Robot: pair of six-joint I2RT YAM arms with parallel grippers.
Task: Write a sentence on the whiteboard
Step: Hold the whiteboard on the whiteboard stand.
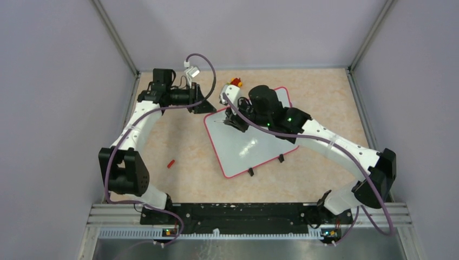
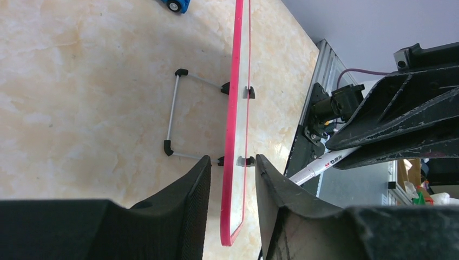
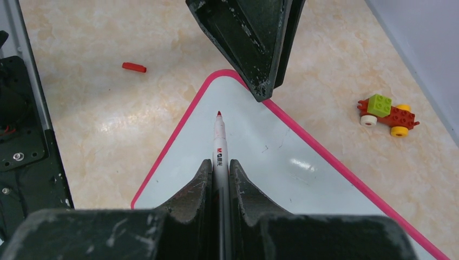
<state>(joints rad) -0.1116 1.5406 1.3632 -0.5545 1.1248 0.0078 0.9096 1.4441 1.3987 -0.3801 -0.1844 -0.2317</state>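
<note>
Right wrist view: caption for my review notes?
Right gripper pinches a red-tipped marker aimed at a corner of the whiteboard, the left gripper just ahead.

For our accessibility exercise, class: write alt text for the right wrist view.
The right gripper is shut on a red-tipped marker aimed at a corner of the pink-rimmed whiteboard. The left gripper hangs at that corner; a toy car sits to the right.

One whiteboard (image 1: pixel 254 149); two black clips (image 1: pixel 250 172) (image 1: pixel 281 158) on its five-o'clock edge; one marker (image 3: pixel 219 146); one red cap (image 1: pixel 171 163); one brick toy car (image 3: pixel 387 112); one blue wheeled toy (image 2: pixel 176 4), partly seen.
</note>
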